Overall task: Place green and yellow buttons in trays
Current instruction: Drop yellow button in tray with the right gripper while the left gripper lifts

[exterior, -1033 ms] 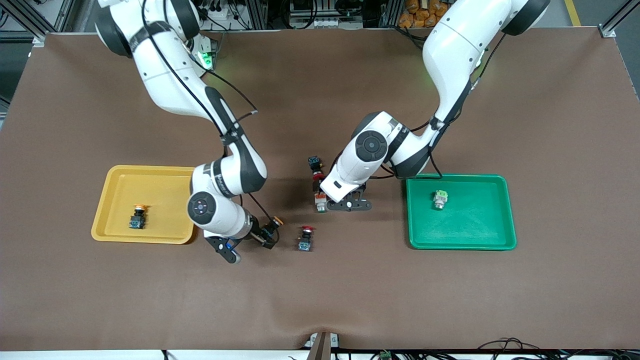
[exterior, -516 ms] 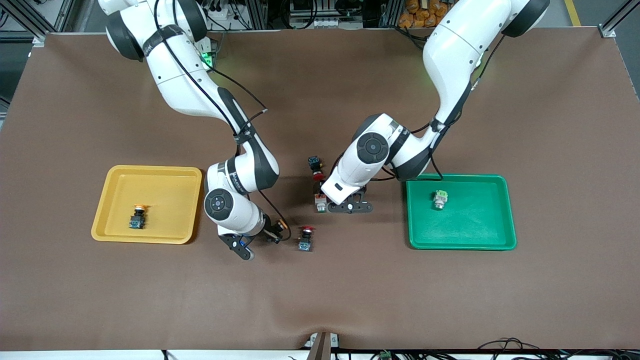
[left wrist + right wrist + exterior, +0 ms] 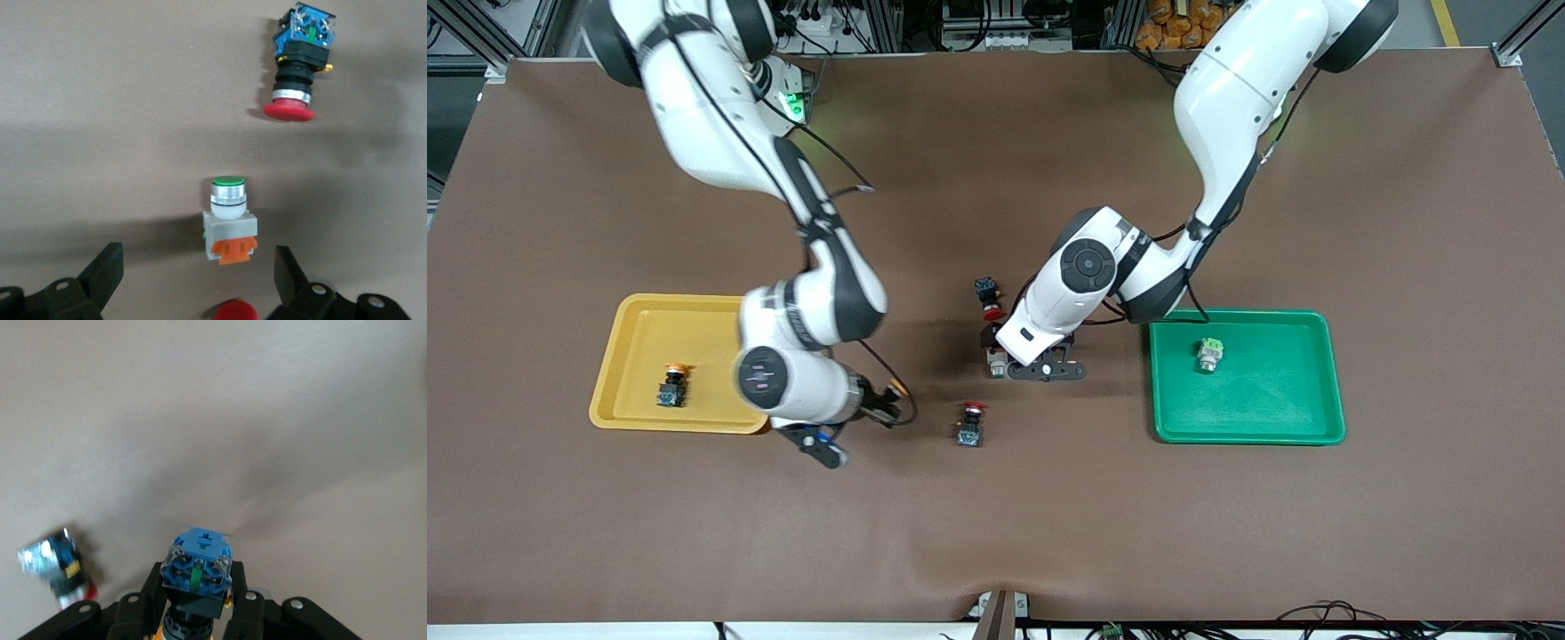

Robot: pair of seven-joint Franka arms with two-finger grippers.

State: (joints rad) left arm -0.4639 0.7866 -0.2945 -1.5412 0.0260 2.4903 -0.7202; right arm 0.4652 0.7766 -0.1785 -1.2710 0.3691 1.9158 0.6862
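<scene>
- Nearest the front camera among the loose switches, a red-capped switch [image 3: 970, 424] lies on the brown table [image 3: 996, 533] about midway between the two trays; it also shows blurred in the right wrist view [image 3: 57, 568].
- The right gripper [image 3: 876, 404] is in the air just beside the yellow tray's corner, over bare table. Its fingers are clamped on a yellow-capped switch [image 3: 198, 577], blue contact block toward the wrist camera. In the front view only a bit of orange shows at the fingertips.
- The yellow tray [image 3: 640, 413] lies at the right arm's end of the table. A second yellow-capped switch [image 3: 672, 384] lies inside it, cap pointing away from the front camera.
- The green tray [image 3: 1249, 431] lies at the left arm's end. A silver switch with a light-green block [image 3: 1209, 354] rests in it, toward the rim farthest from the camera.
- The left gripper [image 3: 1040, 366] is low over the table between the trays, fingers spread wide, gripping nothing.
- Between those fingers, untouched, lies a silver switch with an orange block [image 3: 229, 221] and a green cap; in the front view it peeks out beside the gripper [image 3: 996, 363].
- Farther from the camera lies another red-capped switch [image 3: 988, 298], blue block away from the camera.
</scene>
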